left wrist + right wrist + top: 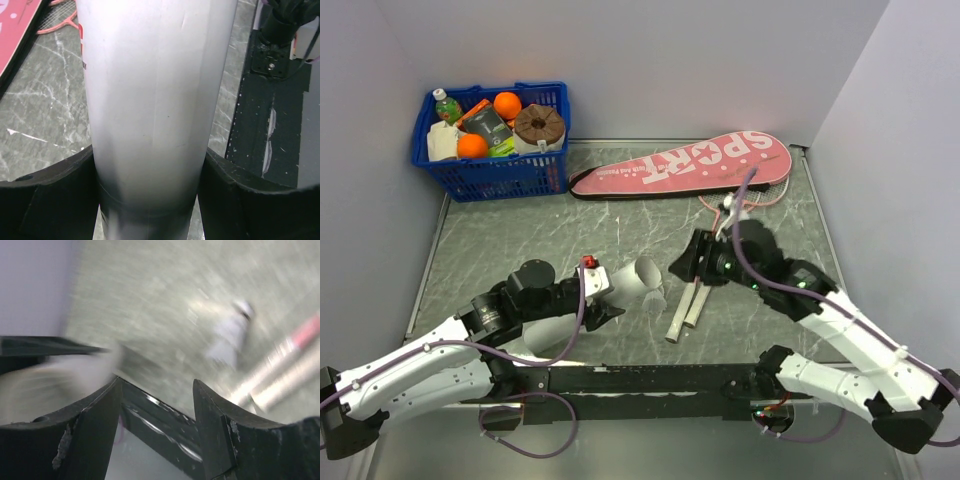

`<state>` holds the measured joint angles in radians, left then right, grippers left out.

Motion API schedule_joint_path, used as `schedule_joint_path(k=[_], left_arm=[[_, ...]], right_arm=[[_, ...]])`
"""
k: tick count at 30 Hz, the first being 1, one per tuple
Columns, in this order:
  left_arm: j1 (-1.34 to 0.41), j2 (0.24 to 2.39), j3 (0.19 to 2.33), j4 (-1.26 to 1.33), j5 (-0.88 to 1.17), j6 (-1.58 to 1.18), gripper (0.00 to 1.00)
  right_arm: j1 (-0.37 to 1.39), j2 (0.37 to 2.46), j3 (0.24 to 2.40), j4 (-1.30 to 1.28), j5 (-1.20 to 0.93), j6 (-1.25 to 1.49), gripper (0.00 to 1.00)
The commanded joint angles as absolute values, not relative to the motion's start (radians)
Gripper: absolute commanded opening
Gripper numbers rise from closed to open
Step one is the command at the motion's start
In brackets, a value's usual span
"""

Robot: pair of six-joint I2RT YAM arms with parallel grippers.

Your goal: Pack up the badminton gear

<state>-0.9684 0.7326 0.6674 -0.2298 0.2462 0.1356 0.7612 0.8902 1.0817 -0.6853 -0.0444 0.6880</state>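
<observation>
our left fingers (47, 202) are clamping the long white tube (155, 100) from both sides, low in the left wrist view, and the tube is filling most of that view. from above, we are seeing the tube angling across the middle of the counter (520, 230), its open mouth pointing toward the right arm. our right fingers (95, 430) are standing parted with nothing between them, hovering just beside the tube's mouth. the right wrist view is coming through blurred. a small white shuttlecock (230, 335) is sitting on the counter between the tube and the two rackets (685, 312), whose white handles are lying side by side near the middle. their red-rimmed heads are showing at the near edge of the pink "sport" case (685, 165), which is lying flat along the far edge. the blue basket (490, 170) of oranges and bottles is sitting in the far left corner, right next to the pink case's narrow end.
</observation>
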Motion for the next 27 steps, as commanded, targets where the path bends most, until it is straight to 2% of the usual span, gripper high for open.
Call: schedule_joint_path(k=[1,12,20,27], left_arm=[[-0.973,0.726,0.686,-0.179,0.19,0.109,0.01],[-0.973,0.68,0.675,-0.164,0.072,0.086,0.01],[-0.973,0.672,0.675,-0.155,0.089,0.075,0.01],[-0.973,0.649,0.667,-0.15,0.1,0.071,0.01]], right_arm=[[0.761,0.867,0.869,-0.654,0.032,0.954,0.66],[0.778,0.937,0.618,-0.367,0.014,1.298,0.68],[0.831,1.089,0.586,-0.172,0.006,1.446,0.66],[0.851,1.259,0.647,-0.074,-0.029,1.467,0.61]])
